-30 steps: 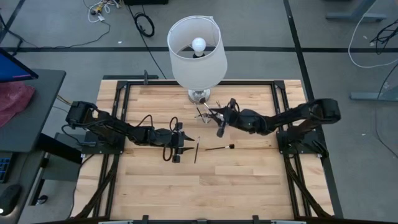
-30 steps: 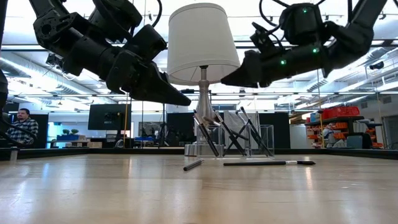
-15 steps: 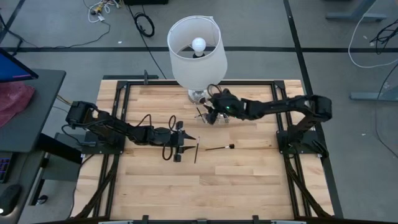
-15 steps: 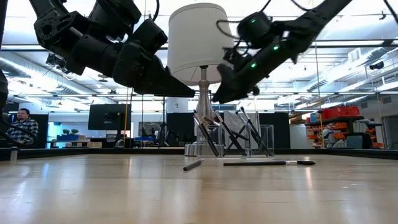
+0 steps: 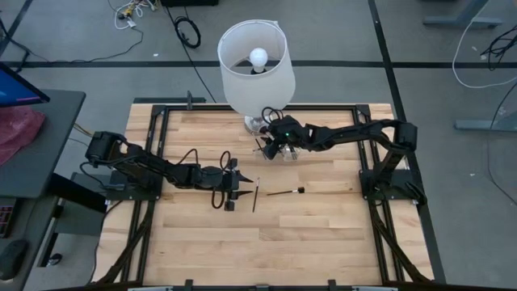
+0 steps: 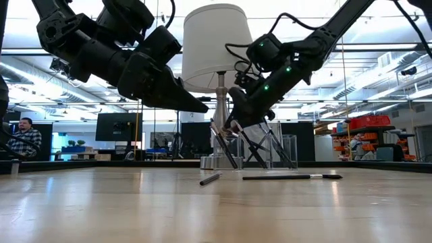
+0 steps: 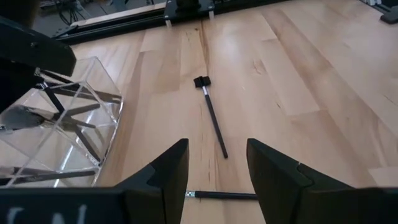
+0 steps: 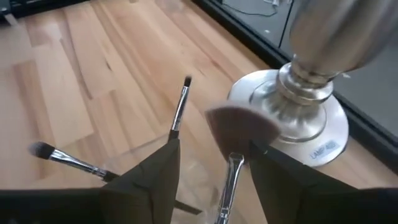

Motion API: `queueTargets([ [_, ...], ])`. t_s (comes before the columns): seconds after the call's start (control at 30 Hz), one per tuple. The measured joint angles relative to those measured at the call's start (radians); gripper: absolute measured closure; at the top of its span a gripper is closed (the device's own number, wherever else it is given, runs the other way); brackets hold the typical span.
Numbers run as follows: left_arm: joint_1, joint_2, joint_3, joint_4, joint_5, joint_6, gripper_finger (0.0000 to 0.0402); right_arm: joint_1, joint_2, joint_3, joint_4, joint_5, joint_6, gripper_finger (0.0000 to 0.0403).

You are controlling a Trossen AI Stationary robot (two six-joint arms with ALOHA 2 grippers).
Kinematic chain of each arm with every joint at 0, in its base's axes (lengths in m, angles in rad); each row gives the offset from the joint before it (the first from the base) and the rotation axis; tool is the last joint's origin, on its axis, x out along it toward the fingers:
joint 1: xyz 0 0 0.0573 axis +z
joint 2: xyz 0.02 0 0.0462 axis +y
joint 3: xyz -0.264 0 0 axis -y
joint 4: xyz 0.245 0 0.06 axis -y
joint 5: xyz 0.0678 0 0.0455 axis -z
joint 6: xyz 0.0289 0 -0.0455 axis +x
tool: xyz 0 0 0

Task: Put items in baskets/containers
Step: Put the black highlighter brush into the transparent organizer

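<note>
Since the earlier frame, the right gripper (image 5: 272, 144) is being carried in over the clear box (image 5: 280, 150), its fingers spread and empty. From above, two brushes (image 5: 284, 192) are lying loose on the surface (image 5: 323, 234). At the left wrist, the spread fingers (image 7: 168, 171) of the nearer left gripper (image 7: 216, 180) are being held well above the table, short of the dark brush (image 7: 212, 116), which is pointing away from them.
</note>
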Motion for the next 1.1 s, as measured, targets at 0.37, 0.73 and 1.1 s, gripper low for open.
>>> queueTargets([
  [0.37,0.000,0.000,0.000,0.000,0.000,0.001,0.0236,0.001,0.004,0.000,-0.003,-0.001,-0.058,0.0222],
  [0.73,0.000,0.000,0.000,0.000,0.000,0.001,0.0236,0.000,0.004,-0.001,-0.070,-0.026,-0.081,0.0321],
  [1.1,0.000,0.000,0.000,-0.005,0.000,0.001,0.0236,0.044,-0.027,-0.002,-0.082,-0.021,-0.094,0.0381],
])
